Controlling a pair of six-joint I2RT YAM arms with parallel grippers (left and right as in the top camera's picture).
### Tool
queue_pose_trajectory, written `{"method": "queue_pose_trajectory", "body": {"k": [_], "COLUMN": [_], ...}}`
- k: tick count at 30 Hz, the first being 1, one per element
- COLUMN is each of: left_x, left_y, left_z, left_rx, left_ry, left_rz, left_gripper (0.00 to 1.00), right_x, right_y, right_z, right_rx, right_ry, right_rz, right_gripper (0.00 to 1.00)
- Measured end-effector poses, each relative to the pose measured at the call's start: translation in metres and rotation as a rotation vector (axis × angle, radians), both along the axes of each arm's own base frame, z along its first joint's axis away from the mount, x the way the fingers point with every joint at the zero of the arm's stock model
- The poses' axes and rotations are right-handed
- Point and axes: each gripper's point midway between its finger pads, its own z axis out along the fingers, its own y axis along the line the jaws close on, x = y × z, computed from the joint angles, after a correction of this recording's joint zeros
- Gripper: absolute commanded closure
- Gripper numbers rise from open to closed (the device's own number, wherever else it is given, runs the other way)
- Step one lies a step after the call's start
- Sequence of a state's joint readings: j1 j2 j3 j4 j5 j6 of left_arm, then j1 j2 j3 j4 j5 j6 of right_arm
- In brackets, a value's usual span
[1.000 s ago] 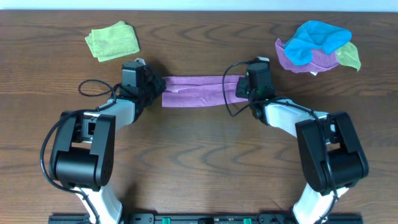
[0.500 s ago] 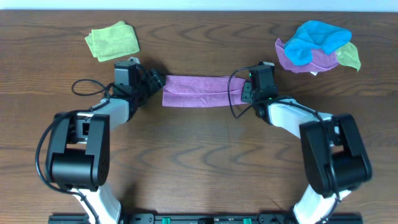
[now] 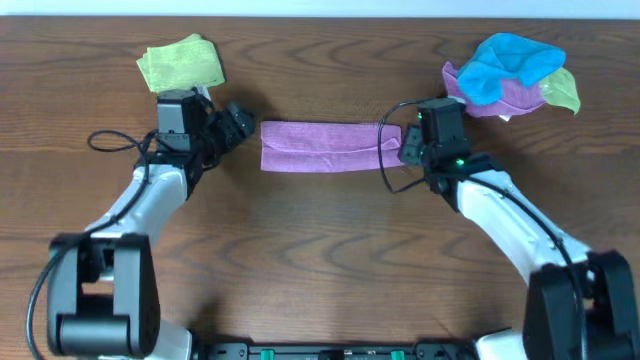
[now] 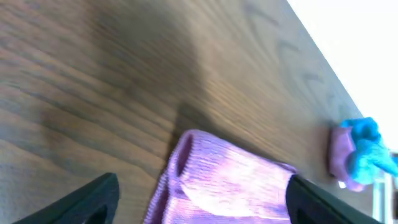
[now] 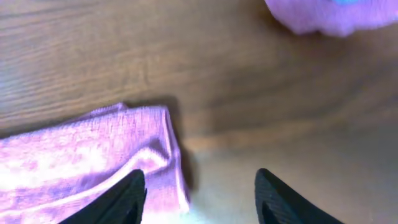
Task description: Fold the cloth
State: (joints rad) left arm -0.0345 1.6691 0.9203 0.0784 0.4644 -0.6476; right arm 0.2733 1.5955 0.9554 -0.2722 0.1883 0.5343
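Cloth [image 3: 330,147]: long narrow folded strip, flat on table [image 3: 320,260], lying btwn my two grippers. L gripper [image 3: 243,122]: jaws wide apart, empty; strip's near end just ahead of tips, looks clear of them. R gripper [image 3: 406,146]: jaws apart, nothing held; strip's other end right at tips, corner beside one finger [image 5: 124,196]. Green cloth [image 3: 181,65] behind L gripper, off to side. Blue/purple bundle [image 3: 510,72] beyond R gripper, well apart from strip.

The cloth [image 3: 330,146] looks a soft, matt, finely ribbed fabric, the table [image 3: 320,260] under it smooth dark wood with clear grain and a slight sheen, the green cloth [image 3: 182,65] equally matt.
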Motion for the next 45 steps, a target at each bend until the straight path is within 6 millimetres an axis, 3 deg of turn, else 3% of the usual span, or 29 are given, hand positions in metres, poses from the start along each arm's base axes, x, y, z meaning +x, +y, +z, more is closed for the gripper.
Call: {"method": "queue_pose_trajectory", "body": {"k": [3, 8, 12, 17, 22, 28, 36, 37, 39, 43, 45], "left_x": [-0.002, -0.007, -0.011, -0.024, -0.045, -0.031, -0.023, -0.023, -0.023, -0.016, -0.011], "left_y": [-0.007, -0.018, -0.025, -0.038, -0.06, -0.077, -0.066, -0.066, -0.066, -0.069, -0.07], "left_z": [0.014, 0.026, 0.029, 0.021, 0.013, 0.041, 0.04, 0.04, 0.039, 0.045, 0.049], "left_rx": [-0.029, -0.088, -0.126, -0.144, -0.047, 0.114, 0.226, 0.229, 0.233, 0.227, 0.216], "left_ry": [-0.028, -0.04, -0.034, 0.034, 0.151, 0.063, 0.019, 0.017, 0.014, -0.023, -0.05], "left_rz": [-0.032, -0.079, -0.11, -0.141, -0.198, -0.247, -0.25, -0.252, -0.258, -0.259, -0.25], "left_gripper": [0.01, 0.05, 0.05, 0.04, 0.04, 0.04, 0.03, 0.05, 0.31, 0.59, 0.85], "right_x": [-0.012, -0.033, -0.049, -0.056, -0.067, -0.076, -0.096, -0.097, -0.098, -0.098, -0.097], "right_y": [0.005, 0.015, 0.013, 0.018, 0.014, 0.006, 0.013, 0.013, 0.014, 0.016, 0.017], "right_z": [0.007, 0.02, 0.015, 0.014, 0.012, 0.024, 0.013, 0.012, 0.012, 0.013, 0.013], "right_rx": [0.072, 0.208, 0.272, 0.346, 0.386, 0.428, 0.468, 0.471, 0.475, 0.482, 0.487], "right_ry": [0.025, 0.079, 0.159, 0.188, 0.2, 0.162, 0.204, 0.207, 0.209, 0.21, 0.208], "right_rz": [-0.025, -0.048, -0.066, -0.055, -0.062, -0.066, -0.039, -0.038, -0.034, -0.029, -0.025], "right_gripper": [0.46, 0.48, 0.47, 0.46, 0.46, 0.45, 0.48, 0.47, 0.48, 0.48, 0.47]}}
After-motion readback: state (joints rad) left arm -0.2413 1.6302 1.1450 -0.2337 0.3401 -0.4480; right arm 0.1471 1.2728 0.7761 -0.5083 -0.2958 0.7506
